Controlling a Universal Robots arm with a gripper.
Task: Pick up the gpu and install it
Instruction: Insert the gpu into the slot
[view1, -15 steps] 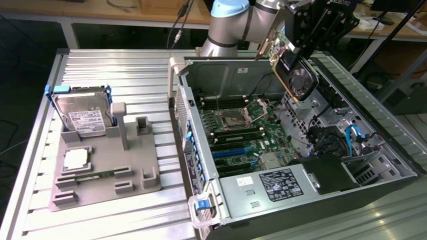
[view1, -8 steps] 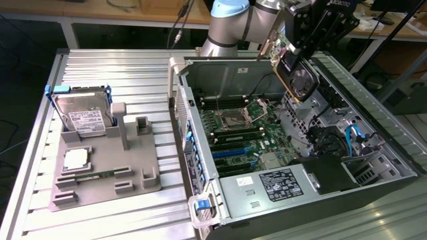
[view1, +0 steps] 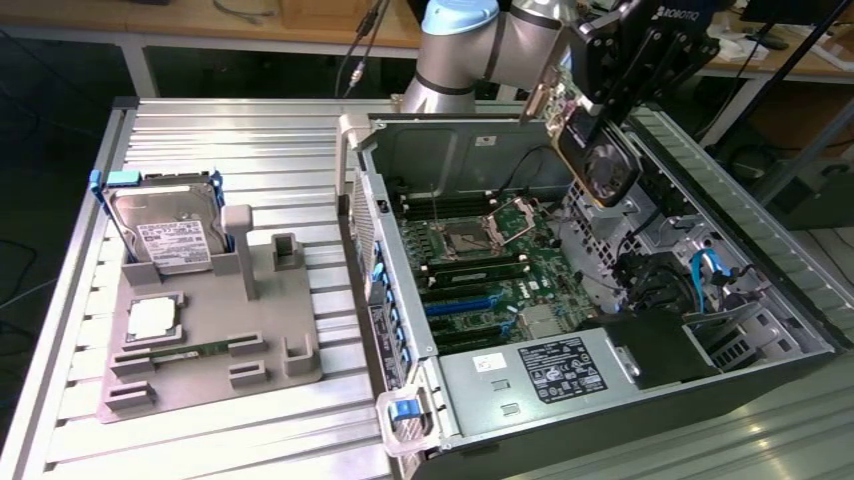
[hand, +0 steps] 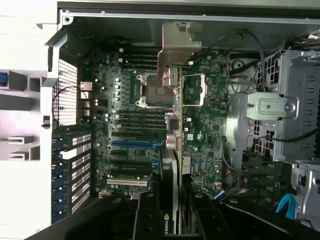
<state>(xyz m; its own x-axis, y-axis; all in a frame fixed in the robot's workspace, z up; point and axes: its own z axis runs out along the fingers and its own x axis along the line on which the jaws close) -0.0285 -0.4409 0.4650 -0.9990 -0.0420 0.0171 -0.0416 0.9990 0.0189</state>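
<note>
Gripped edge-on in the claw (hand: 175, 202), the gpu (hand: 174, 150) is hung over the motherboard (hand: 210, 145), long axis crosswise to the slots (hand: 135, 143).

Silver arm (view1: 441, 88), lt-blue cap (view1: 461, 18), blk fingers (hand: 147, 217)

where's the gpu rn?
In the exterior view's upper right, the gpu hangs in the gripper above the open case. It is over the motherboard and not seated in it.
</note>
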